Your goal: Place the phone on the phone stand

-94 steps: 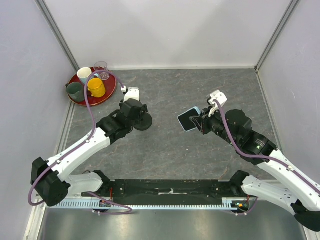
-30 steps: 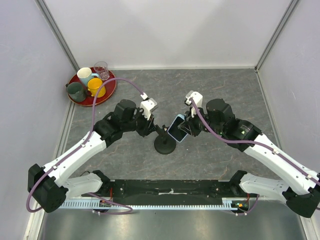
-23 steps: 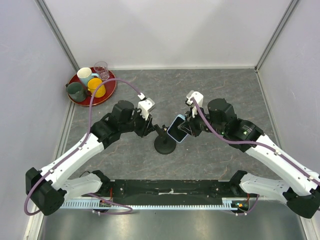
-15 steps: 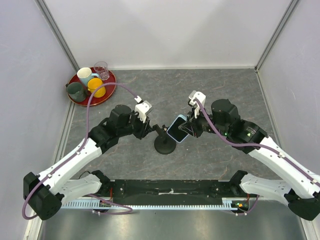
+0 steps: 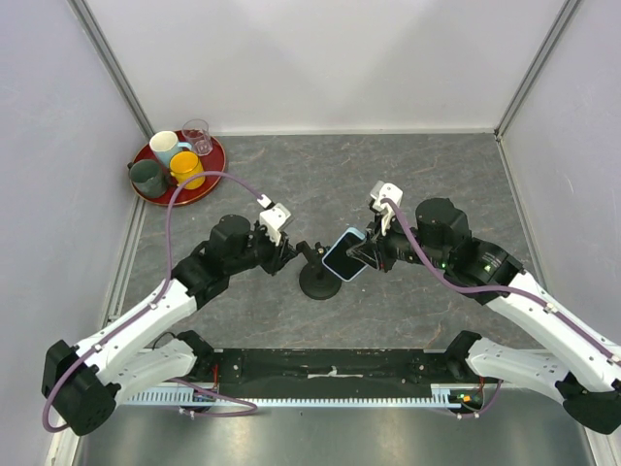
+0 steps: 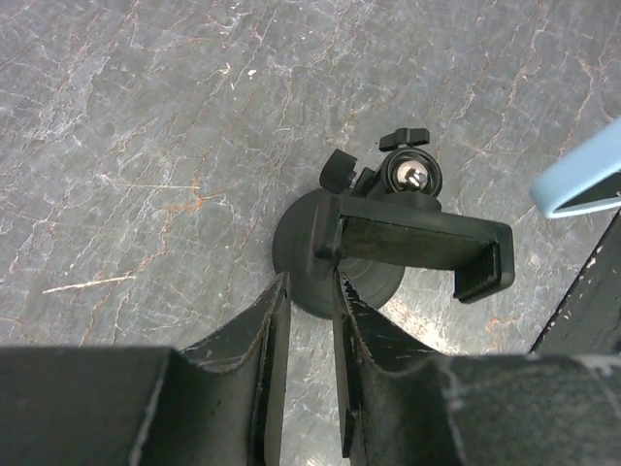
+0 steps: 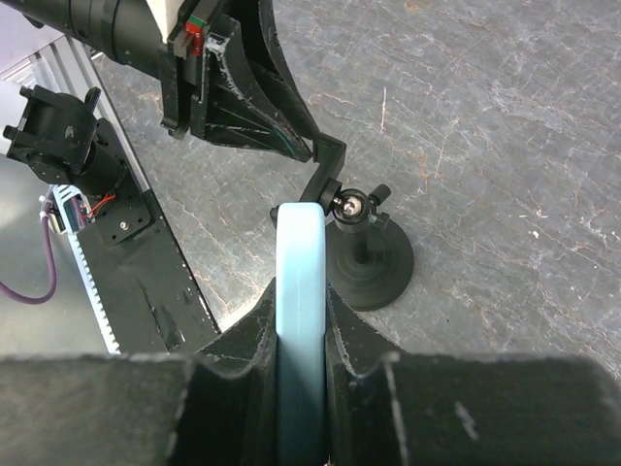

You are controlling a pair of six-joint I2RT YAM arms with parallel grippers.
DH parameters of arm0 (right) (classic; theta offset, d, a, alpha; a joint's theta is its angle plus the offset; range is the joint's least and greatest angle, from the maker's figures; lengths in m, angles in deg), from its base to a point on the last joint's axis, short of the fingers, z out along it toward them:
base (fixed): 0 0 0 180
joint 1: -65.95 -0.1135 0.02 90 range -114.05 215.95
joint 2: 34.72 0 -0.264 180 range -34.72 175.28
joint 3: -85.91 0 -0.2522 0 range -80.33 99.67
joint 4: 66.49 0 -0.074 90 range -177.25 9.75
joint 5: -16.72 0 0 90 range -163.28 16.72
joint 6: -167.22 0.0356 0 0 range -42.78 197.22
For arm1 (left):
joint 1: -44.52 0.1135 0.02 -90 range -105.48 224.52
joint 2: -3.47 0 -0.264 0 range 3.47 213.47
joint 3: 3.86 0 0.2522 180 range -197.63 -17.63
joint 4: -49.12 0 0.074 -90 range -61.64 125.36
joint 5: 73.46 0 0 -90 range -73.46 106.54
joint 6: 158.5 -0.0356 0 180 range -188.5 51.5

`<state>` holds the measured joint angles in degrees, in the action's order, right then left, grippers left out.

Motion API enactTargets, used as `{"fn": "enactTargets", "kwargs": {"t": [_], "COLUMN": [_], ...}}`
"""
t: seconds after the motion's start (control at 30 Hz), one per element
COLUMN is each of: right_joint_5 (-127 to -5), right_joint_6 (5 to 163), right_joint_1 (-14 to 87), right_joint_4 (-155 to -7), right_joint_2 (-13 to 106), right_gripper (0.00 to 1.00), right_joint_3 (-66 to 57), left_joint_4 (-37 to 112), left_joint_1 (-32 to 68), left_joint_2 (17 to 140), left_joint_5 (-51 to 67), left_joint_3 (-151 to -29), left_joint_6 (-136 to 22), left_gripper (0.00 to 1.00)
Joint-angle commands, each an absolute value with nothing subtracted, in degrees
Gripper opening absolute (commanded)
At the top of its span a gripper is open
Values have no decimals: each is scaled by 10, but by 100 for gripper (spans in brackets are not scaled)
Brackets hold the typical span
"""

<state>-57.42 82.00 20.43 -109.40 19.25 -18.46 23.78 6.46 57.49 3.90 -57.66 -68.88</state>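
- The right gripper (image 7: 299,291) is pinching the phone (image 7: 299,243). Both fingers press its faces, and the light blue edge stands up between them in the right wrist view.
- From above, the phone (image 5: 343,256) juts from that gripper (image 5: 369,254) toward the left arm. It is tilted and off the table (image 5: 408,175).
- The phone's free end is just beside the ball joint of the stand (image 7: 367,262). It is not in the cradle.
- The left wrist view shows only a blue corner of the phone (image 6: 582,180). It is right of the cradle's far hook and apart from it.
- The left gripper (image 6: 309,286) has its fingers a narrow slit apart, with the tips at the near end of the cradle. I cannot tell whether they pinch it.
- The stand (image 6: 335,272) sits upright on its disc base, with its cradle bar lying crosswise.
- From above, the stand (image 5: 318,282) is between the two grippers, with the left gripper (image 5: 287,254) just to its left.
- A red tray (image 5: 155,194) with cups sits in the far left corner, well apart.
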Motion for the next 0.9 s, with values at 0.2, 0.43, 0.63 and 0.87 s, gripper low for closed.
{"fn": "enactTargets", "kwargs": {"t": [0.2, 0.43, 0.63, 0.87], "right_joint_5": [-548, -546, -544, -536], "right_joint_6": [834, 834, 837, 832], "right_joint_1": [202, 202, 202, 202], "right_joint_4": [-1013, -1012, -1011, -1012], "right_joint_2": [167, 162, 159, 161], "right_gripper": [0, 0, 0, 0], "right_joint_3": [-197, -199, -203, -200], "left_joint_4": [303, 305, 302, 298], "left_joint_1": [62, 62, 62, 62], "left_joint_2": [598, 602, 623, 623], "left_joint_5": [15, 2, -2, 0], "left_joint_3": [-585, -587, -599, -603], "left_joint_6": [-690, -690, -699, -696], "left_gripper": [29, 32, 27, 11]}}
